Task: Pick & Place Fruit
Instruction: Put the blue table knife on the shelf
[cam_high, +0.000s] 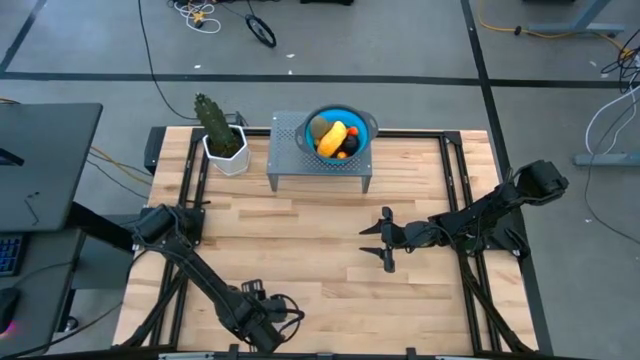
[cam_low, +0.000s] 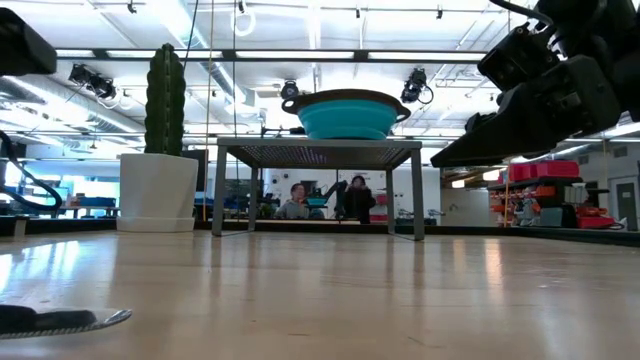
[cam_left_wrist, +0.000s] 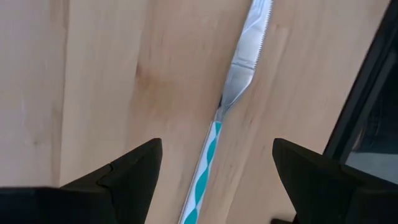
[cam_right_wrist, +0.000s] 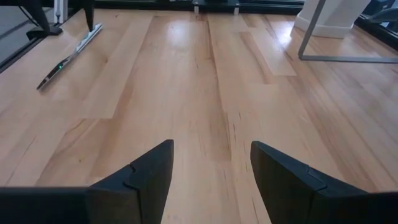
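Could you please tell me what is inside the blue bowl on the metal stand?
The blue bowl holds fruit: a yellow-orange oblong, an olive-green oval, something near-black and orange bits. Anything beneath them is covered.

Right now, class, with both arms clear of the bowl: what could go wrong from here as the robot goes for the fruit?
1. The fruit is piled in a bowl on a raised stand; a hard reach might shove the bowl off.
2. The left tool hangs open over the knife and could grab it instead.
3. The cactus stands beside the stand; the left arm may clip it.
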